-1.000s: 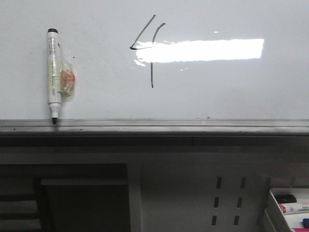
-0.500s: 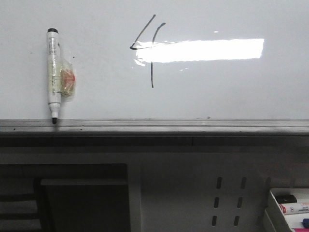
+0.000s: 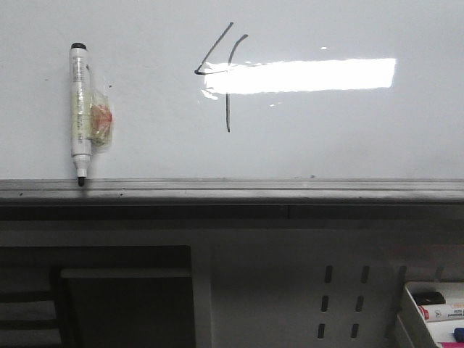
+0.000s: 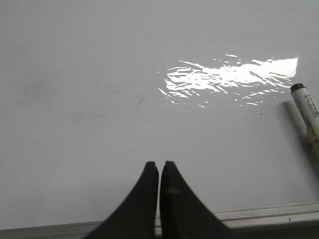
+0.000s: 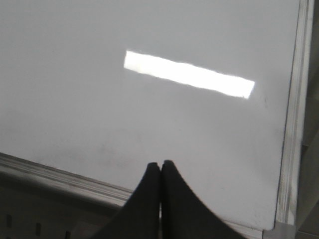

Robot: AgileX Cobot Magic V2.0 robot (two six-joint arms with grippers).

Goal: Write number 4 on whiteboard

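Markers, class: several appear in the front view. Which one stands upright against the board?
The white black-capped marker, tip down on the ledge. The others lie in the tray at lower right.

Nothing moved across the front views. The number 4 gained no stroke, and the marker (tip down on the ledge) showed no shift.

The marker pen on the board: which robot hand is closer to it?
Left. The marker shows beside the shut left gripper. The right gripper, also shut, sees no marker, only the board's right edge.
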